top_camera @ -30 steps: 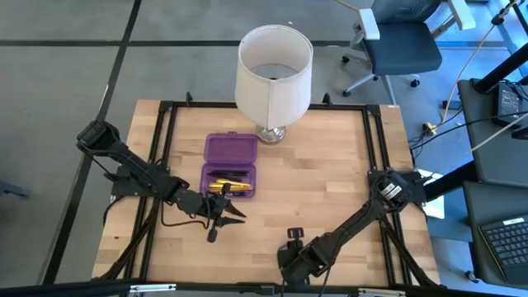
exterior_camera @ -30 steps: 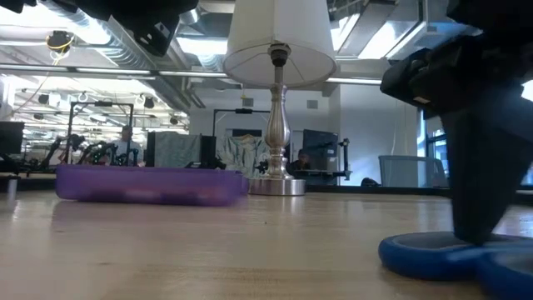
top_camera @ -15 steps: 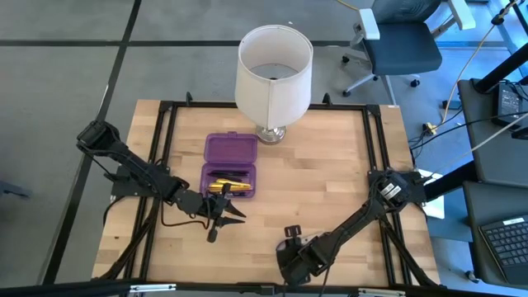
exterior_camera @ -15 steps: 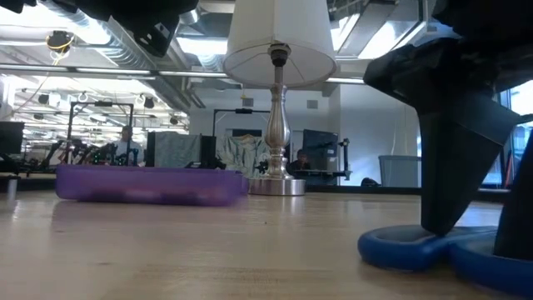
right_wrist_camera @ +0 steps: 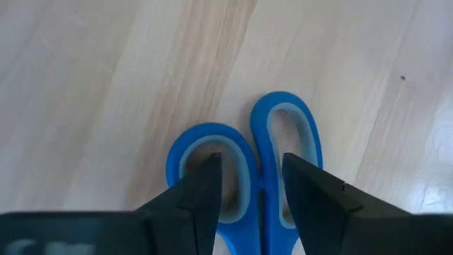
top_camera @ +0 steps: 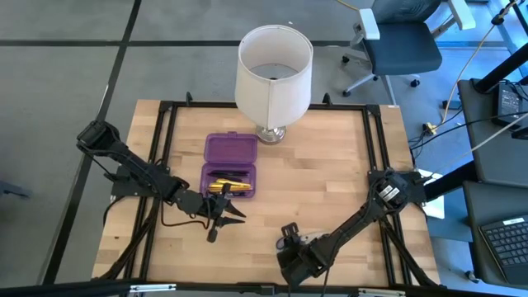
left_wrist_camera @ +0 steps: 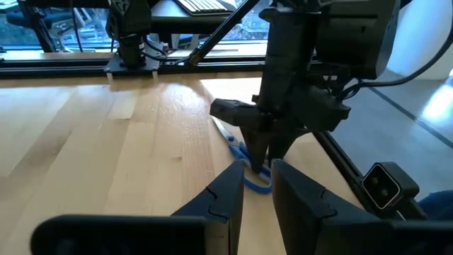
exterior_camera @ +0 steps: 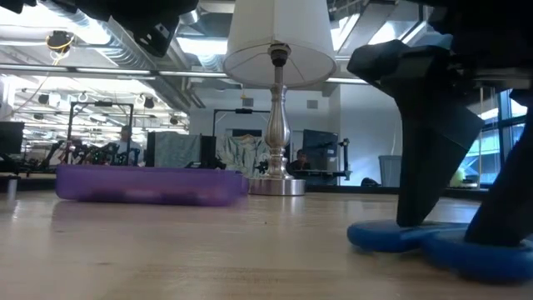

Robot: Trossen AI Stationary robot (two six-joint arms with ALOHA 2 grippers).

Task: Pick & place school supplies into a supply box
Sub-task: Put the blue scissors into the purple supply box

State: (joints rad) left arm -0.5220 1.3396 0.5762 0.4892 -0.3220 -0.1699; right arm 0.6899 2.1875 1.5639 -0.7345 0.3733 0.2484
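Two arms over one wooden tabletop [top_camera: 330, 190]. At left, left end effector [top_camera: 231, 213] reaching in from the left edge, elbow bent, hovering just below the supply box [top_camera: 230, 167]; fingers [left_wrist_camera: 225, 195] a narrow gap apart, gripping nothing. One purple supply box, lid hinged flat toward the lamp, tray holding a small cluster of yellow pencils [top_camera: 228, 186]; exact count not readable from above. From table height only the box's purple wall [exterior_camera: 150, 185] visible, contents hidden.

Centre back: one white-shaded lamp [top_camera: 274, 73] on a silver base [exterior_camera: 278, 185], just beside the box's far corner.

Moving right: one pair of blue-handled scissors [right_wrist_camera: 244, 166] flat on the tabletop near the front edge, well apart from the box. Blades mostly hidden; only the two handle loops [exterior_camera: 433, 242] showing clearly. Right arm stretched long and low from the right edge toward the front middle, right end effector [top_camera: 290, 239] pointing straight down. Fingers [right_wrist_camera: 202, 191] slightly parted, straddling the junction of the two loops, tips at the handles; firm closure not evident, scissors not lifted.
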